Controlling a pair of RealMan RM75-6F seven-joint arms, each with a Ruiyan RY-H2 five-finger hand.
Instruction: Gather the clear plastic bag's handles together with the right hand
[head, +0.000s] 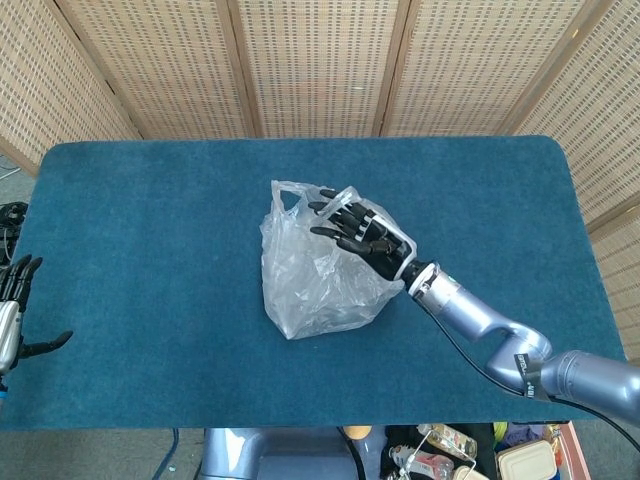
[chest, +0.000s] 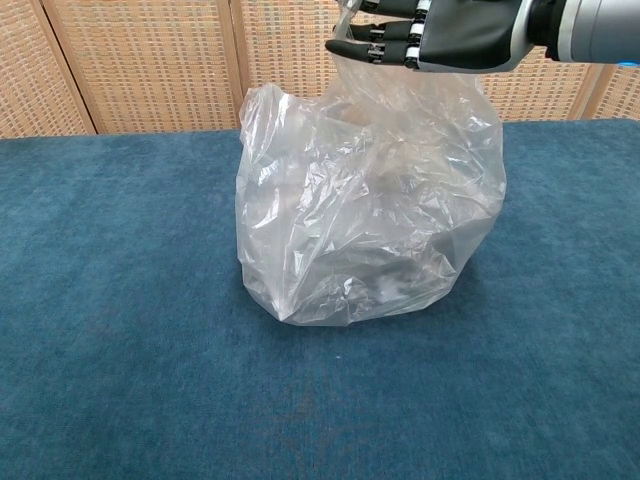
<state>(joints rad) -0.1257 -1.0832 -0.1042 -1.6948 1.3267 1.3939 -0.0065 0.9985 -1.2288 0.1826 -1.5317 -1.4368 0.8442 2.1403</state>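
Observation:
The clear plastic bag stands crumpled in the middle of the blue table; in the chest view the bag fills the centre. One handle loop sticks up at its far left. My right hand hovers over the bag's top with fingers stretched out and apart, pointing left. A second handle strip drapes around those fingers. In the chest view the right hand sits at the top edge, plastic hanging from its fingertips. My left hand stays spread at the table's left edge.
Woven screen panels stand behind the table. A straight table edge runs along the front. Boxes and clutter lie on the floor at the lower right.

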